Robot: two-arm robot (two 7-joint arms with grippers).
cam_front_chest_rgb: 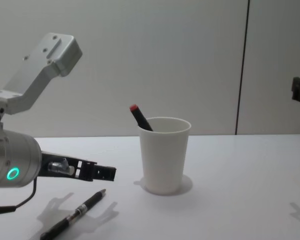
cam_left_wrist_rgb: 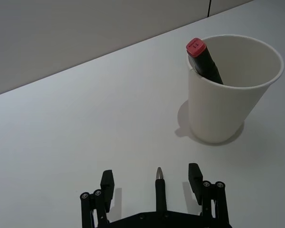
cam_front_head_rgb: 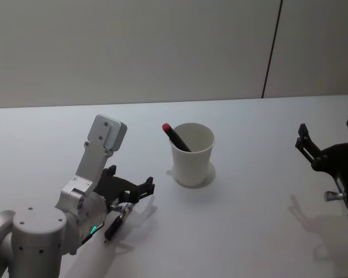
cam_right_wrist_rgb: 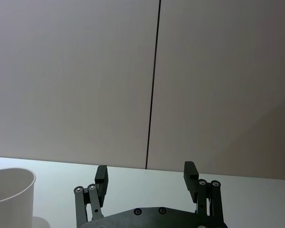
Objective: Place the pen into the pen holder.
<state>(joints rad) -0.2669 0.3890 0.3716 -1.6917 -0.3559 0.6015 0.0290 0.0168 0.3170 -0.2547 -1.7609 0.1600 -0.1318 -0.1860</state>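
On the near-left counter [cam_front_head_rgb: 249,231], black pen [cam_front_chest_rgb: 77,212] loose under the spread, empty left end effector [cam_left_wrist_rgb: 151,173], grasp and drop yet to do; red-capped pen [cam_front_head_rgb: 175,135] already in the pen holder [cam_front_head_rgb: 192,162]. At right, open and idle, the right end effector [cam_front_head_rgb: 327,130].

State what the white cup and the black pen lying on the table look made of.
Tapered white cup: likely paper, matte, with thin wall and rolled rim. Slim black pen below the open left pincer: apparently plastic barrel, slightly glossy, with a silvery, possibly metal tip.

White pen holder [cam_front_head_rgb: 192,161]; black pen [cam_front_head_rgb: 114,226]; red-capped black marker [cam_front_head_rgb: 176,136].
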